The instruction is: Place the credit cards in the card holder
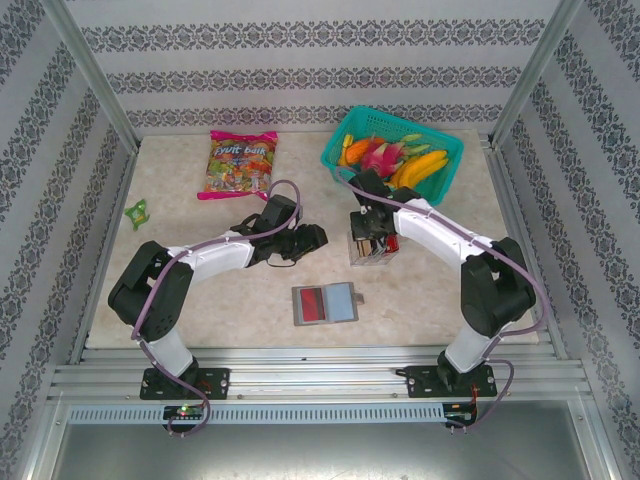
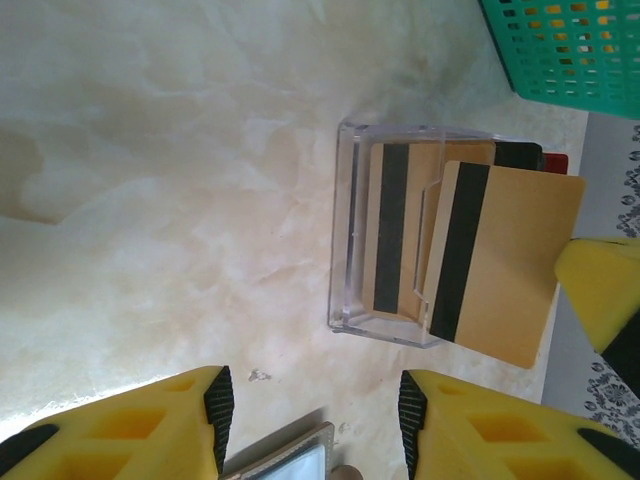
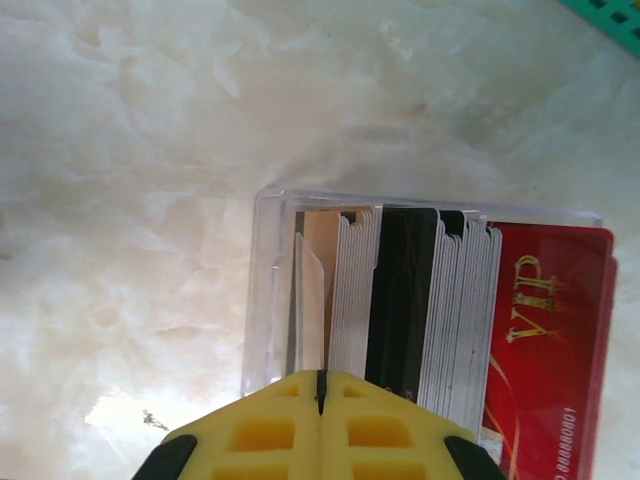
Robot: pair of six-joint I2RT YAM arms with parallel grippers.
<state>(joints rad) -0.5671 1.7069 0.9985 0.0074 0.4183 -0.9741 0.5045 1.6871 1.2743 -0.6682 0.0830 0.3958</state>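
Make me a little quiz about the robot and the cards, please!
1. True or false: the left fingers are holding a card.
2. Pick one: where do the cards stand? A) in the green basket B) in the clear box C) in the open card holder
3. Fill in: the right fingers are shut on a tan card with a ____ stripe.
Key: 1 false (they are open, with nothing between them); 2 B; 3 black.
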